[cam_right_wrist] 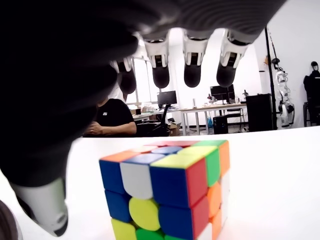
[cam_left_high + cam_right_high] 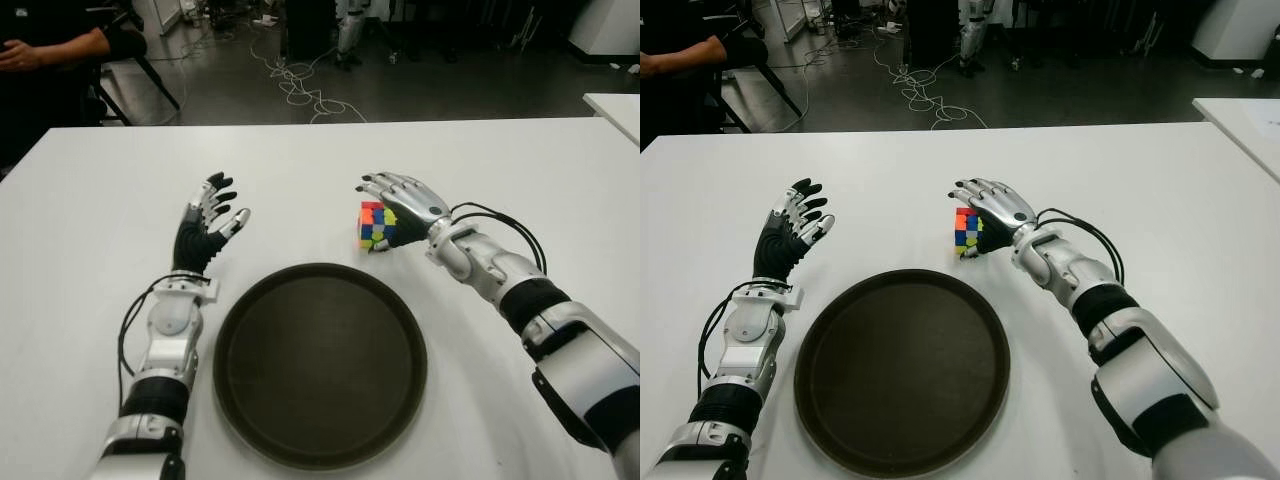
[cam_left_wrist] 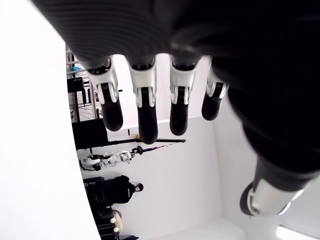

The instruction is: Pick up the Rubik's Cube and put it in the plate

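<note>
Cube (image 2: 376,227) on table (image 2: 90,200), just behind plate (image 2: 320,365) | right hand (image 2: 405,205) arched over cube, fingers (image 1: 193,64) spread, gripping nothing | left hand (image 2: 208,228) left of plate, fingers spread, empty

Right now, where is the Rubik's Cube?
The Rubik's Cube sits on the white table just beyond the plate's far right rim, under the open right robot hand.
</note>
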{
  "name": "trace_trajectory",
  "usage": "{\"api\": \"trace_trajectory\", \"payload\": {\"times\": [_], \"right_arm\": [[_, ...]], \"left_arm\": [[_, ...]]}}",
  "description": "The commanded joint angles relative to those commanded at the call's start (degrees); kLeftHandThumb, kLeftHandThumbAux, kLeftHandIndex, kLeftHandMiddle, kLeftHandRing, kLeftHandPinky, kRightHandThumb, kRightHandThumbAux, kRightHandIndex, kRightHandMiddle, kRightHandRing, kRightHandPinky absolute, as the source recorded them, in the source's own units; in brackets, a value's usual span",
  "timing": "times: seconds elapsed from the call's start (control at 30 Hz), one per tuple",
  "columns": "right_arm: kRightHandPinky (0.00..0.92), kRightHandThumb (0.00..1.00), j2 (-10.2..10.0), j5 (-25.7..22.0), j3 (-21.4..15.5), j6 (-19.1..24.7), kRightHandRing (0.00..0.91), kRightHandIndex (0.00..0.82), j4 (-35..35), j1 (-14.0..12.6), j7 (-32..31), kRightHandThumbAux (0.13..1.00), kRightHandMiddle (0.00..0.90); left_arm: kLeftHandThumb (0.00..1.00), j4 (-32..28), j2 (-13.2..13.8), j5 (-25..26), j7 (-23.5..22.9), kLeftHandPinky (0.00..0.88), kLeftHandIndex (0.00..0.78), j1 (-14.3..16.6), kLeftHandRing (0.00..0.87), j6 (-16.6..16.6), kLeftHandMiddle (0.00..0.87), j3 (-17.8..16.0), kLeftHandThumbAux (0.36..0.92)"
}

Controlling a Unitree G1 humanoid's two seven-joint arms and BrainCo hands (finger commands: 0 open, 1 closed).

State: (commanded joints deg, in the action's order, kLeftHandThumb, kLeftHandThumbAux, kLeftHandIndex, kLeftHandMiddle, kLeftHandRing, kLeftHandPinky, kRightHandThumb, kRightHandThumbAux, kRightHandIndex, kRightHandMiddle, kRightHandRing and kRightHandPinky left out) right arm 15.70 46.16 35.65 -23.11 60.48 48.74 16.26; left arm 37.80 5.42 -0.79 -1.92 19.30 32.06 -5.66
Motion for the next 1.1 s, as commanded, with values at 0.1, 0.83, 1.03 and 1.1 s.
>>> {"api": "trace_trajectory", "payload": {"times": [0.1,0.83,1.03,1.1], "right_arm": [[0.0,0.0,-0.55,0.08,0.47,0.19,0.0,0.0,0.69,0.47,0.16,0.713,0.0],[0.026,0.0,-3.15,0.54,1.42,2.37,0.011,0.02,4.55,2.75,2.33,0.773,0.014],[0.062,0.0,-3.38,0.22,1.3,2.31,0.035,0.032,5.14,3.15,1.88,0.782,0.029],[0.066,0.0,-3.43,0.13,1.31,2.18,0.042,0.035,5.55,3.53,1.31,0.781,0.036]], "left_arm": [[0.028,-0.25,-0.06,-0.08,0.14,0.165,0.127,-0.14,0.176,0.02,0.174,0.02,0.632],[0.028,-0.22,0.14,-0.41,-0.09,0.154,0.123,-0.38,0.172,0.86,0.168,0.17,0.638],[0.029,-0.35,0.14,-0.39,-0.14,0.155,0.127,-0.46,0.178,0.83,0.178,0.2,0.643],[0.031,-0.33,0.15,-0.43,-0.15,0.155,0.125,-0.47,0.175,0.89,0.175,0.25,0.644]]}}
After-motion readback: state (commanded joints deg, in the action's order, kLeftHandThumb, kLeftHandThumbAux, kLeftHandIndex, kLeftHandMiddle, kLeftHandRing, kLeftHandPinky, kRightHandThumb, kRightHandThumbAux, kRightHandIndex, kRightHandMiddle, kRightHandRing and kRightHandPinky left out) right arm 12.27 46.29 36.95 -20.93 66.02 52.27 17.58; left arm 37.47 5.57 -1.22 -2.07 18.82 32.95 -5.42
